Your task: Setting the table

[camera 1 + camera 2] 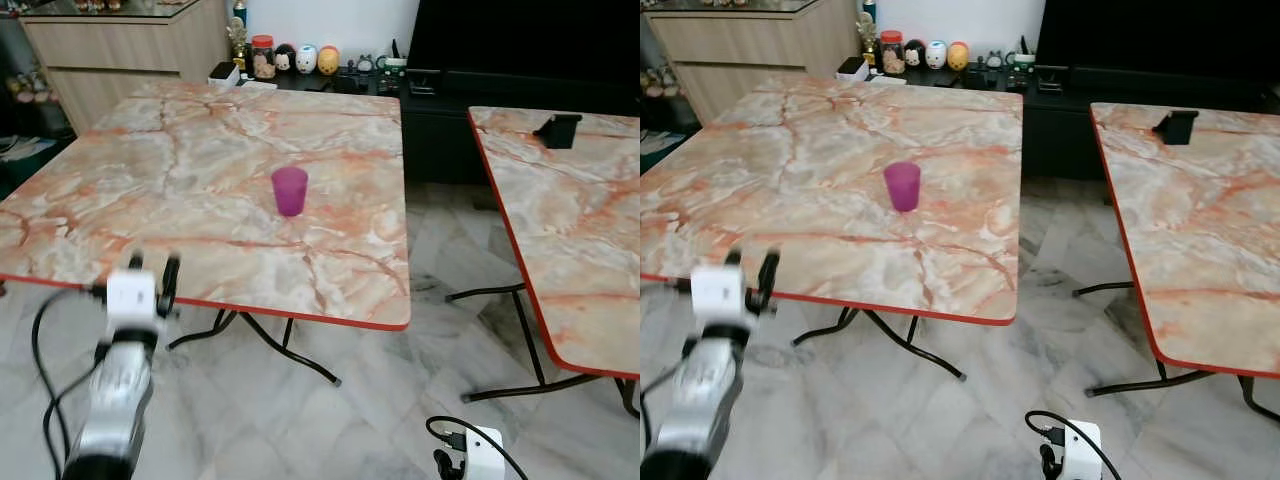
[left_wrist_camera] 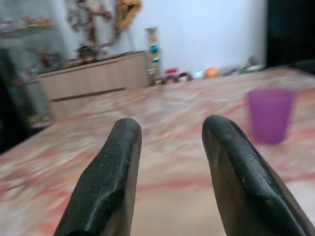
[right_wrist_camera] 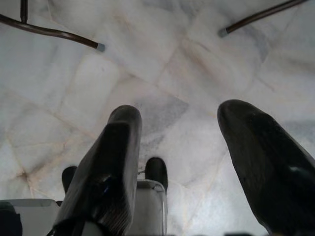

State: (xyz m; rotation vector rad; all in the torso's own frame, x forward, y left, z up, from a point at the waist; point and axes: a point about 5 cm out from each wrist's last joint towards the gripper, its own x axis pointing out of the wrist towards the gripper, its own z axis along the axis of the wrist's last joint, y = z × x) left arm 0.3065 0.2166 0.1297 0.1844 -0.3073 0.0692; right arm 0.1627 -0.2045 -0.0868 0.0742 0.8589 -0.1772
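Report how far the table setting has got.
Done: one purple cup stands upright on the marble table. In hand: nothing; the left gripper is raised at the near table edge, fingers open and empty. The right gripper hangs over the floor, open. Left: everything else; no other tableware is out.

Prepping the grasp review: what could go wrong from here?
1. The left claw is raised at the table edge, open; coming down it could clip the red rim.
2. The cup looks light and stands alone; a finger nudge could tip it.
3. The cup is well ahead; reach may fall short.
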